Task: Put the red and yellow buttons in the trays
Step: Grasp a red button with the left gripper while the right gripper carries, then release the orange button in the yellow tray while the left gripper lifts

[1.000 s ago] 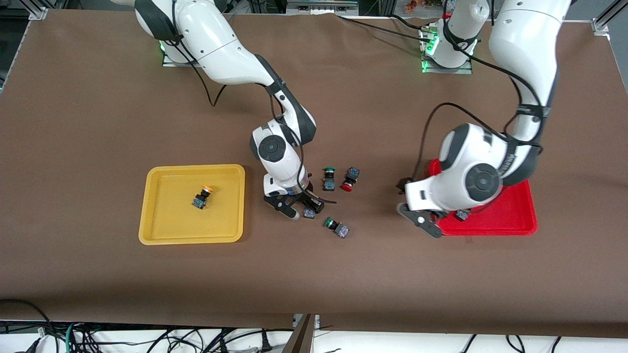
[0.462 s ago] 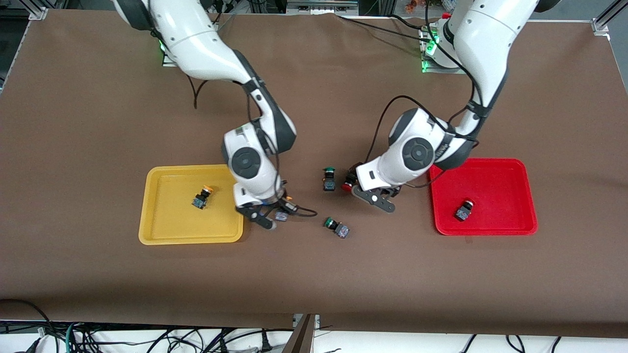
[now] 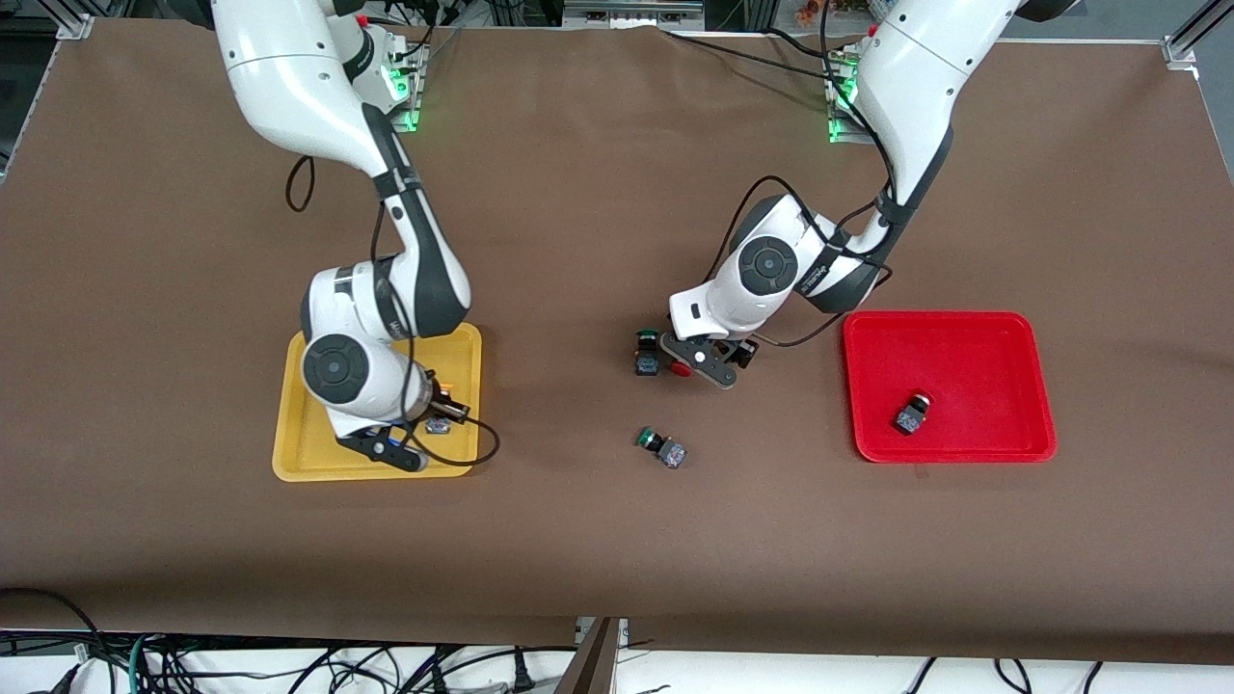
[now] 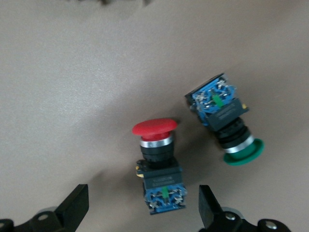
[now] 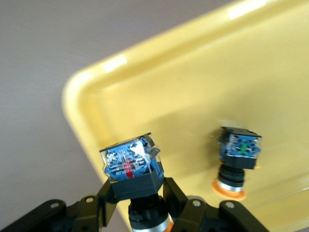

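Right gripper (image 3: 416, 436) is over the yellow tray (image 3: 299, 453), at the corner nearest the front camera on the table-centre side. Its jaws are clamped on a yellow-capped button (image 5: 133, 169): the fingers pinch the dark neck below the blue-grey body, terminal side facing the wrist camera, with a sliver of orange cap showing at the frame edge. The held button is clear of the tray floor.

A second yellow-capped button (image 5: 238, 157) lies on its side on the tray floor, apart from the held one. In the front view the right arm's wrist hides it.

Left gripper (image 3: 711, 361) is low over the table centre, jaws spread wide and holding nothing. A red-capped button (image 4: 158, 166) lies on its side on the brown table (image 3: 617, 540) between the two fingertips (image 4: 75, 205), touching neither. Its blue-grey body points away from the front camera and its cap points toward it.

A green-capped button (image 4: 226, 123) lies just beside it, outside the jaw gap, not touching it. Another green-capped button (image 3: 663, 448) lies nearer the front camera, well apart from both.

The red tray (image 3: 1022, 333) sits toward the left arm's end of the table. One red-capped button (image 3: 912, 413) lies on its floor, on its side.
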Controlling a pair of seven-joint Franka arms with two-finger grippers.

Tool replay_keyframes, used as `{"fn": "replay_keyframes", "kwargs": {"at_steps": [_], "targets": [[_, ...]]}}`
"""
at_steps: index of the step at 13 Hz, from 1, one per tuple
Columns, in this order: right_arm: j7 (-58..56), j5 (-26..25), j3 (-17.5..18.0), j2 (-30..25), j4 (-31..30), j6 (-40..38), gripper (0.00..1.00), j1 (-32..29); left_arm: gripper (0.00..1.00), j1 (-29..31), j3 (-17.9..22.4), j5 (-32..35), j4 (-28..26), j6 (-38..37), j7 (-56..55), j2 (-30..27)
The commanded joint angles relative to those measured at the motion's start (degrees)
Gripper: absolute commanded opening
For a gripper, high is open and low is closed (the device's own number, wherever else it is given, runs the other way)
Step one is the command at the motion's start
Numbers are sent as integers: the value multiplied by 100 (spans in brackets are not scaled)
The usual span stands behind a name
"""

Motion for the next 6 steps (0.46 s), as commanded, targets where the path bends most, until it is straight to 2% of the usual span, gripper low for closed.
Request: {"fn": "replay_keyframes", "kwargs": {"at_steps": [1,2,3,5,6], "targets": [[-124,385,46,-438,-1065,714,59,88,100,-30,19,149,-27,412,21,176],[-124,386,46,-473,-1172,822,87,88,100,-48,19,157,7,448,65,229],[-133,386,29,-491,-1147,762,98,88,99,-56,19,157,16,518,161,273],[-185,368,11,-745,-1077,639,99,79,44,-65,19,157,25,580,669,309],[-186,324,-41,-885,-1016,464,99,79,27,-39,10,157,43,572,881,291]]}}
